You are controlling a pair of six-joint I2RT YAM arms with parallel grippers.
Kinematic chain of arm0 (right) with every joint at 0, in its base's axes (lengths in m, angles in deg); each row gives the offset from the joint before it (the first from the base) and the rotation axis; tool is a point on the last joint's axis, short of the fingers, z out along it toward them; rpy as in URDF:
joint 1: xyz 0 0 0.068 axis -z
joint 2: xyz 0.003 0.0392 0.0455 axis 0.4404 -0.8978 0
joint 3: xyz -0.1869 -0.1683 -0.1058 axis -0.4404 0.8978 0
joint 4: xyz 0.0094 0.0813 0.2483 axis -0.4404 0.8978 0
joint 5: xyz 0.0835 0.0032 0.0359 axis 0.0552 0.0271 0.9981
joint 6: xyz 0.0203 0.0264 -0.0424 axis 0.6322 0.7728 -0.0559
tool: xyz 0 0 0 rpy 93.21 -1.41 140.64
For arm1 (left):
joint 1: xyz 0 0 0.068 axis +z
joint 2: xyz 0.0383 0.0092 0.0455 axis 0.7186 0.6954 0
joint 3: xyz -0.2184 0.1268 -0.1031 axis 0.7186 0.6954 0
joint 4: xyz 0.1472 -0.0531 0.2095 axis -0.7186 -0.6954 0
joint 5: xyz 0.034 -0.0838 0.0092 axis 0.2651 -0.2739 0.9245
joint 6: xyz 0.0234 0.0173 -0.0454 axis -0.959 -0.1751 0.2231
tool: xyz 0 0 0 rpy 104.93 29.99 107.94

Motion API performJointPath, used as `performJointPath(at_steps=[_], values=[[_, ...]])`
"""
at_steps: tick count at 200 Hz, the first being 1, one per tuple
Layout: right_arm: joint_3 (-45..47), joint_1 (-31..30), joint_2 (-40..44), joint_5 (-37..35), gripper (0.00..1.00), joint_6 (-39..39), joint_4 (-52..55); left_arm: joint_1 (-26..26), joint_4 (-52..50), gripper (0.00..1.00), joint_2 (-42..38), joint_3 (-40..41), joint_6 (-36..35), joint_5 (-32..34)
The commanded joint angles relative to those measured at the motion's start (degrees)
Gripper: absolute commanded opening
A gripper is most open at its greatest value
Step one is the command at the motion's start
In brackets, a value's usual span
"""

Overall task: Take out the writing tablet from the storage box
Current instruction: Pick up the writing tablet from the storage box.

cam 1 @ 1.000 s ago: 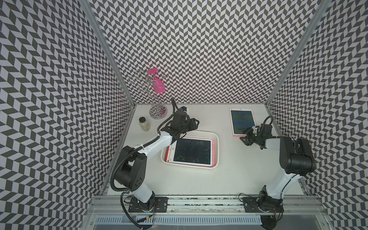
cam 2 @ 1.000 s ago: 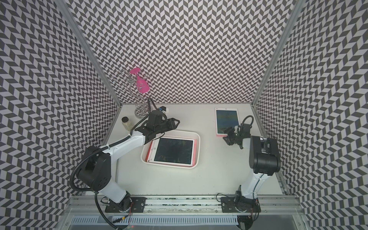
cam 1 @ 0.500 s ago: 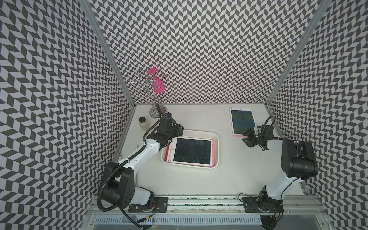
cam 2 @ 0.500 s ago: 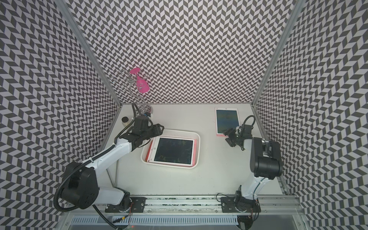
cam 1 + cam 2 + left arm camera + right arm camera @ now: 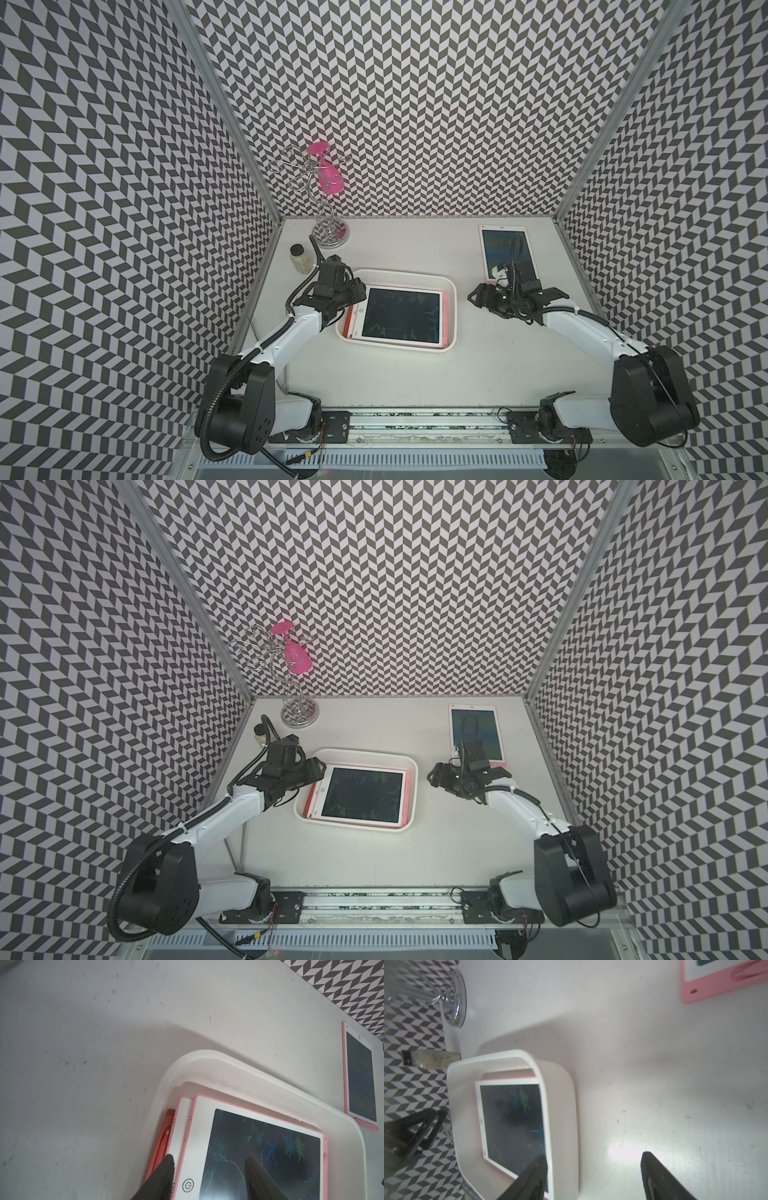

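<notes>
1. Chevron-walled booth, white table (image 5: 415, 374); box (image 5: 452, 316) sits between both grippers.
2. Empty left gripper (image 5: 208, 1156), jaws partly open, hovers over the near end of the top tablet (image 5: 259, 1147); it lies in box, on a stack.
3. Empty right gripper (image 5: 593, 1156), jaws wide, beside box.
4. Progress: spare tablet (image 5: 498, 249) out beyond right gripper; top tablet ungripped, lift pending.

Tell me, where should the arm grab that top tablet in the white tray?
Probably its short button end, from the side of the left gripper: the top tablet lies flat on a stack in the storage box, so that raised thin edge offers a bite.
</notes>
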Motion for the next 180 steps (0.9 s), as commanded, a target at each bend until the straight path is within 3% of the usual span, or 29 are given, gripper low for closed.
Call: performJointPath(at_steps=[1,63,180], values=[[-3.53,-3.99,-0.13,-7.15,0.72,0.75,3.87,0.41,0.56,0.56,0.41,0.1,-0.8,-1.3],[-10.92,-12.23,-8.12,-9.74,0.71,-0.04,5.4,0.04,1.4,0.55,1.59,2.01,-0.8,-1.79],[-12.39,-13.46,-11.75,-7.38,0.7,-1.15,2.52,-1.39,4.26,0.54,8.46,3.05,-1.72,-3.28]])
